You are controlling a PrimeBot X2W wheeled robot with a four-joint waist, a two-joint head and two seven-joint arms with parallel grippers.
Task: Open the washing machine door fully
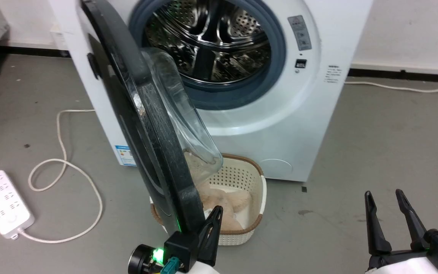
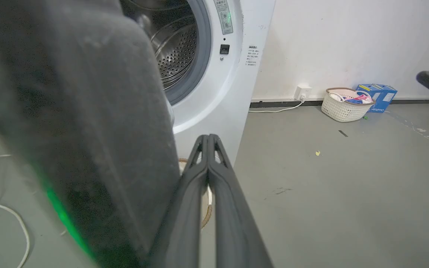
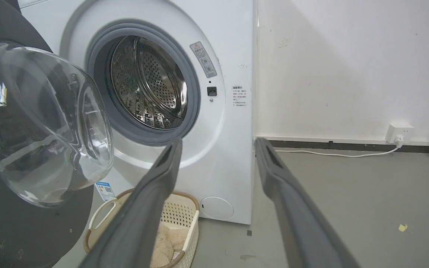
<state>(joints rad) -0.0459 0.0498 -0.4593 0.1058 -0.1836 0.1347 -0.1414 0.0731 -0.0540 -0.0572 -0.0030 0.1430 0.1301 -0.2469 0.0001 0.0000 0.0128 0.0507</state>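
The washing machine door (image 1: 154, 125), black-rimmed with a clear domed glass centre (image 3: 39, 123), stands swung out about edge-on to me, hinged at the left of the white washer (image 1: 280, 125). The steel drum mouth (image 1: 211, 42) is uncovered. My left gripper (image 1: 216, 213) is shut, empty, its fingers right beside the door's lower outer edge on the inner side; in the left wrist view the door (image 2: 80, 130) looms just left of the closed left gripper (image 2: 207, 138). My right gripper (image 1: 384, 198) stands open at the lower right, apart from the door, and the right gripper (image 3: 218, 143) holds nothing.
A cream laundry basket (image 1: 255, 198) with a beige plush toy sits on the floor under the door. A white power strip (image 1: 2, 203) and its cord (image 1: 63, 167) lie at the left. Another basket (image 2: 345, 104) and a blue box (image 2: 380, 95) stand by the far wall.
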